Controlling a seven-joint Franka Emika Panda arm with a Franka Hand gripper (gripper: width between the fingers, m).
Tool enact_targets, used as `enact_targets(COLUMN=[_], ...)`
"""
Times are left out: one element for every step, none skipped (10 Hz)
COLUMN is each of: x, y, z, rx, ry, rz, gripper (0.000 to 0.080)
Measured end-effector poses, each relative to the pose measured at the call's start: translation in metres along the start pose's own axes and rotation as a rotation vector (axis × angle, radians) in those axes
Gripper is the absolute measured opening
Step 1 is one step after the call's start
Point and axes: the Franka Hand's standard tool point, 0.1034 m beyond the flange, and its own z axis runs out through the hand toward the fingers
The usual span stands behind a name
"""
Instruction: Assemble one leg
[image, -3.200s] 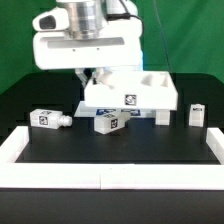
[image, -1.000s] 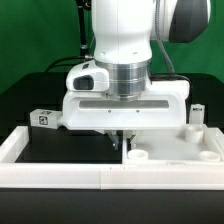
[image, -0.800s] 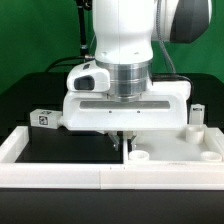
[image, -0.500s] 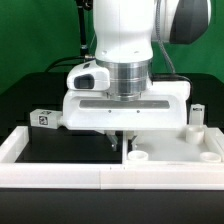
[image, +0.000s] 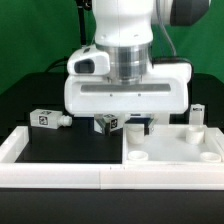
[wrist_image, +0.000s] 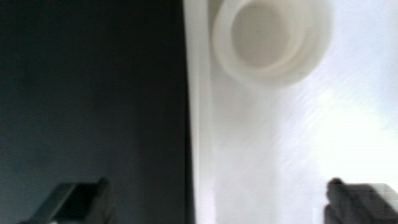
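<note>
Gripper (wrist_image: 217, 200) is held wide and empty over the panel (image: 175, 150), set at the tabletop's near edge, presumably to receive a leg (image: 46, 118).

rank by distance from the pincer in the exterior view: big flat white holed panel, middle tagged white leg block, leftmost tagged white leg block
1. big flat white holed panel: its edge lies directly under the open pincer.
2. middle tagged white leg block: just behind the pincer.
3. leftmost tagged white leg block: far off at the exterior view's left.
</note>
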Motion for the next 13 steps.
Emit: enact_targets(x=[-0.004, -0.003, -0.004, -0.004, -0.004, -0.008, -0.022, -0.038, -0.058, -0.07, -0.064, -0.069, -0.073], y=[-0.008, -0.013, -0.012, -0.012, -0.012, -0.019, -0.038, -0.049, -0.056, -0.056, -0.055, -0.054, -0.052], z=[-0.011, -0.012, -0.01, -0.01, -0.01, -0.01, -0.012, -0.013, -0.011, -0.006, -0.007, -0.006, -0.004], rx=[-0.001, -0.021, -0.019, -0.019, -0.019, -0.021, -0.014, -0.012, -0.013, -0.016, -0.016, -0.017, -0.02], ry=[-0.004, 0.0, -0.004, -0.004, -0.004, -0.006, -0.013, 0.008, 0.027, 0.016, 0.02, -0.031, -0.135], rz=[0.004, -0.023, -0.02, -0.019, -0.02, -0.002, -0.005, -0.006, 0.001, 0.012, 0.014, 0.017, 0.029], gripper=[0.0633, 0.0644, 0.0644, 0.0648, 0.0648, 0.0648, 0.0648, 0.0648, 0.0648, 0.0648, 0.0648, 0.0648, 0.0648])
